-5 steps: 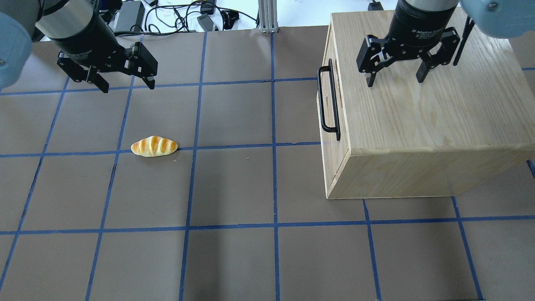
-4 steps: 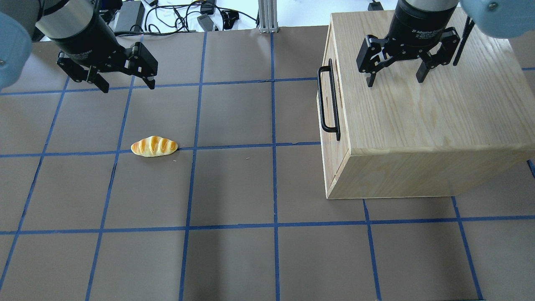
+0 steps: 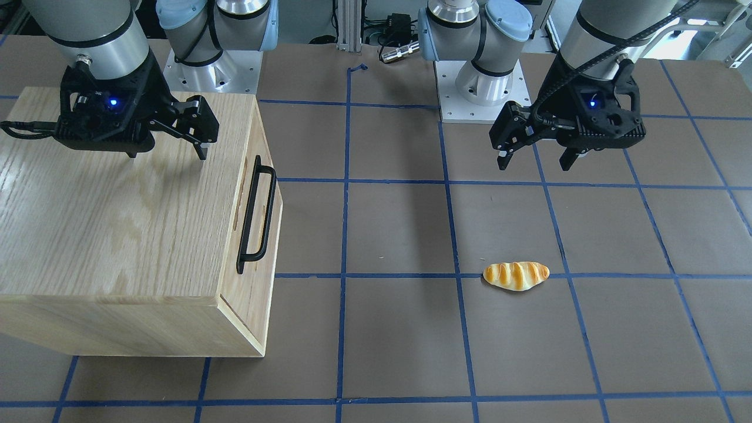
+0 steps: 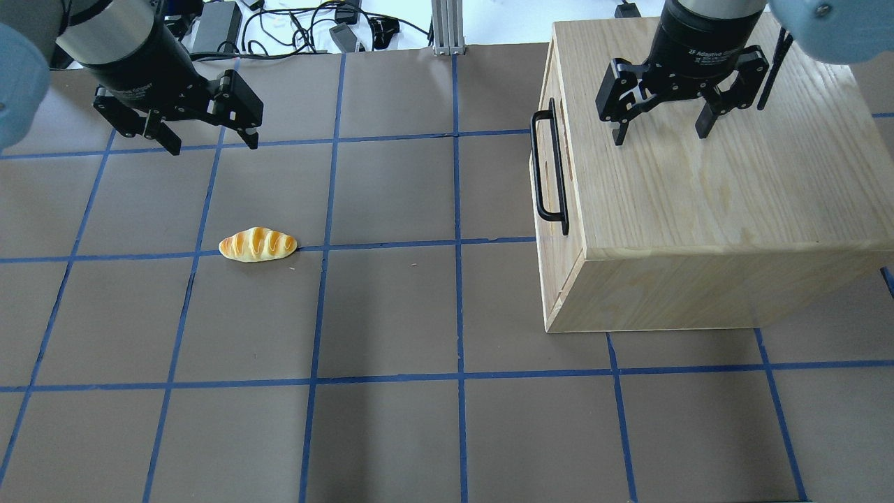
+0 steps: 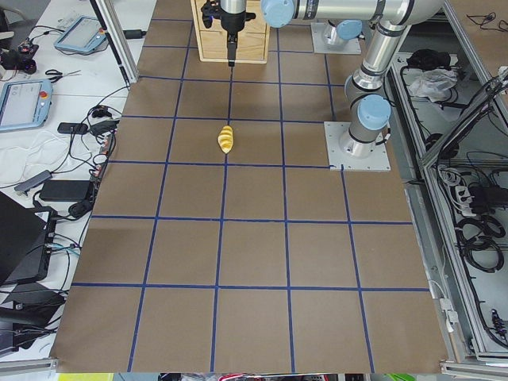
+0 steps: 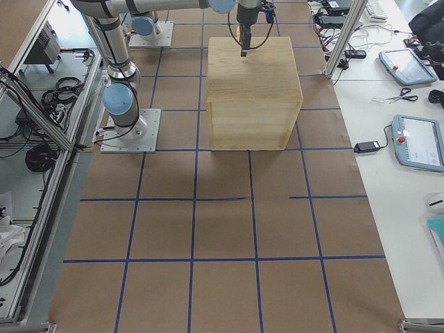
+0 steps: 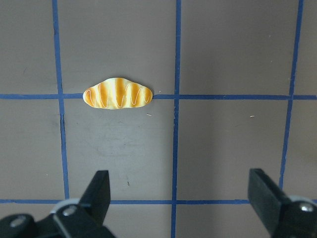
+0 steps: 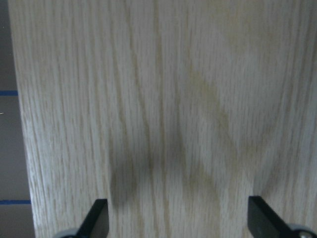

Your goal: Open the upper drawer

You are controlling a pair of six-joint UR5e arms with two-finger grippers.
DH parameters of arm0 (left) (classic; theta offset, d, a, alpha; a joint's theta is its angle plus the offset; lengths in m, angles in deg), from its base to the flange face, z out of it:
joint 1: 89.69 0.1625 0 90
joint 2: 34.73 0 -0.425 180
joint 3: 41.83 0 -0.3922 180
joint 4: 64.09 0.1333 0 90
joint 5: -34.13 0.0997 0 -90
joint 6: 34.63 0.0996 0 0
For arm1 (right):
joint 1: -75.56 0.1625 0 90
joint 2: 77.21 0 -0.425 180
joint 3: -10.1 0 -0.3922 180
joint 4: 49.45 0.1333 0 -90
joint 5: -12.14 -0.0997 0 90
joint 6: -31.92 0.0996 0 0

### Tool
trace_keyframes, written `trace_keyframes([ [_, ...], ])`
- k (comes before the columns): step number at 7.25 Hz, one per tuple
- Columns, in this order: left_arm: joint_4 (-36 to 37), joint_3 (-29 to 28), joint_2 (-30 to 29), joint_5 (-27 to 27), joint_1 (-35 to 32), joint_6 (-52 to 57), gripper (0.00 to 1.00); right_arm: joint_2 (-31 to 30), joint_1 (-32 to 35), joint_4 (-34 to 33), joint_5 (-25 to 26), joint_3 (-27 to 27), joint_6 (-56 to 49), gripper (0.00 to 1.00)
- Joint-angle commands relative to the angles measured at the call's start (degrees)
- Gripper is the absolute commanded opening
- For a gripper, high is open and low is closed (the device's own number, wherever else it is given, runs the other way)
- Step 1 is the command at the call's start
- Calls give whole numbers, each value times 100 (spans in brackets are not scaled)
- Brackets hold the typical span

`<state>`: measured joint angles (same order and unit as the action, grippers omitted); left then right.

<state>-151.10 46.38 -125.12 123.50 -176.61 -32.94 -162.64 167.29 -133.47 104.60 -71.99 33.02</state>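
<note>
Nothing of the job is done yet, as far as I can judge. The upper drawer (image 3: 249, 176) sits shut, its front flush with the cabinet (image 4: 712, 188), and its black handle (image 3: 254, 217) faces the middle of the surface (image 4: 391, 314) with nothing on it.

My right tool (image 4: 660, 136) hangs over the cabinet's top, fingers spread wide and empty, pointing down at bare wood and well off the handle. My left tool (image 4: 213, 145) is also spread and empty, over the far side of the surface, with a bread roll (image 4: 258, 245) lying near it.

All of it is left: bring a tool round to the front, close on the bar, then pull the drawer straight out along its rails.
</note>
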Motion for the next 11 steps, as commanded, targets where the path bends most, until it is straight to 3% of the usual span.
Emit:
trace_keyframes([
  [1, -17, -6, 13, 19, 0, -2, 100, 0, 3, 0, 0, 1, -5, 100],
  [11, -141, -24, -74, -60, 17, 7, 100, 0, 3, 0, 0, 0, -5, 100],
])
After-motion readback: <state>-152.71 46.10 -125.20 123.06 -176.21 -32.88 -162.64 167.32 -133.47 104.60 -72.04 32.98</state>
